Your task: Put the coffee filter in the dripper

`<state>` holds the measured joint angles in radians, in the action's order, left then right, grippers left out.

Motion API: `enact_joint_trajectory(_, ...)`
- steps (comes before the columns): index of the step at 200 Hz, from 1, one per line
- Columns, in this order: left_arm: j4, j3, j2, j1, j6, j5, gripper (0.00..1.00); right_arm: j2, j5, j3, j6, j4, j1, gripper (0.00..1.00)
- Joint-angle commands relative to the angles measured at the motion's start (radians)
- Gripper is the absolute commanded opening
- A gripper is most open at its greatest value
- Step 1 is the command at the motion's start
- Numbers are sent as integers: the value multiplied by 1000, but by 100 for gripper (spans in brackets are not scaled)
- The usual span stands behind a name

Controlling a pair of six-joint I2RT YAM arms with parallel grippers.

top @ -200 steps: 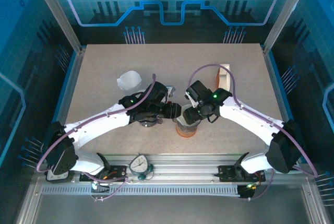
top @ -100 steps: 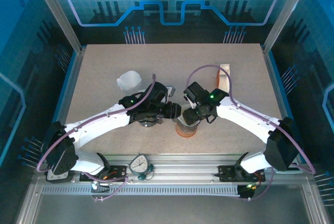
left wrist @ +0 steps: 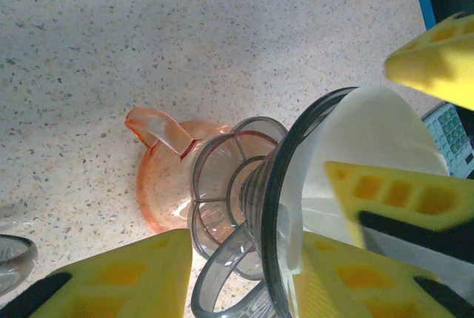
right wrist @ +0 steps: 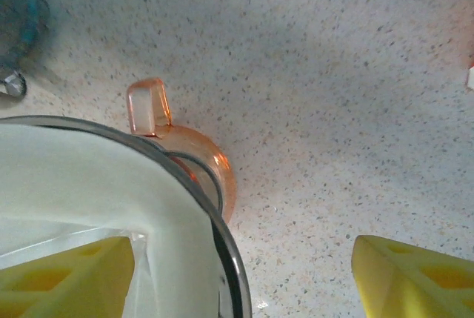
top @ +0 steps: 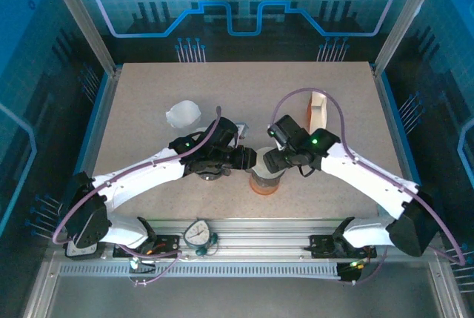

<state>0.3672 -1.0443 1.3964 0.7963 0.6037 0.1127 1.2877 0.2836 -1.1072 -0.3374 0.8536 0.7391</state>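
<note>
Filter (left wrist: pixel 370 136): white paper, seated inside the dripper (left wrist: pixel 275 207), its edge standing up above the dark rim. The dripper stands on an orange glass server (left wrist: pixel 159 184) on the tabletop (top: pixel 148 88), near the front edge between the two arms.

Left gripper (top: pixel 250 159): its fingers (left wrist: pixel 111 281) straddle the dripper wall, one outside and one inside against the paper. They appear closed on the dripper to steady it.

Right gripper (top: pixel 269 162): its fingers (right wrist: pixel 415 273) stand wide apart and grip nothing. One sits within the filter's mouth, the other hangs clear over bare tabletop.

Change noted: the right gripper has risen and turned slightly, still over the dripper. The left arm, dripper and server have not moved. Judgement: the filter is released and in place, and the placement looks essentially complete. What remains is to withdraw without dragging the paper.

Writing: none legible. A keypad device (left wrist: pixel 448 129) shows at the edge of the left wrist view, its markings too small to read.
</note>
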Motion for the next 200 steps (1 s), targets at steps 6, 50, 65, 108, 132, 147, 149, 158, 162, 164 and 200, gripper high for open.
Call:
enact_joint_trajectory(6, -13, 14, 14, -6, 21, 24, 41, -53, 30, 18, -23, 18, 28, 78)
enact_joint_trajectory(50, -14, 16, 14, -6, 24, 24, 41, -103, 34, 63, -40, 23, 59, 78)
enact_joint_trajectory(65, -15, 16, 14, -6, 23, 24, 41, -113, 36, 70, -45, 25, 62, 78)
enact_joint_trajectory(108, -17, 13, 19, -6, 23, 22, 41, -155, 76, 22, -45, 34, 66, 79)
enact_joint_trajectory(132, -19, 12, 19, -7, 28, 18, 42, -218, 101, 20, -52, -2, 64, 79)
enact_joint_trajectory(147, -13, 5, 18, -6, 28, 17, 45, -256, 101, 40, -62, -26, 65, 80)
enact_joint_trajectory(149, -12, 4, 17, -6, 29, 15, 45, -258, 99, 43, -63, -29, 64, 79)
enact_joint_trajectory(158, -7, 0, 14, -6, 28, 8, 47, -278, 95, 55, -69, -44, 64, 80)
enact_joint_trajectory(162, -6, -1, 12, -6, 29, 6, 48, -286, 95, 61, -73, -50, 64, 80)
enact_joint_trajectory(164, -7, -2, 11, -6, 28, 5, 48, -290, 95, 65, -73, -52, 63, 80)
enact_joint_trajectory(200, -5, -15, -9, -6, 38, -6, 56, -355, 95, 117, -88, -110, 65, 80)
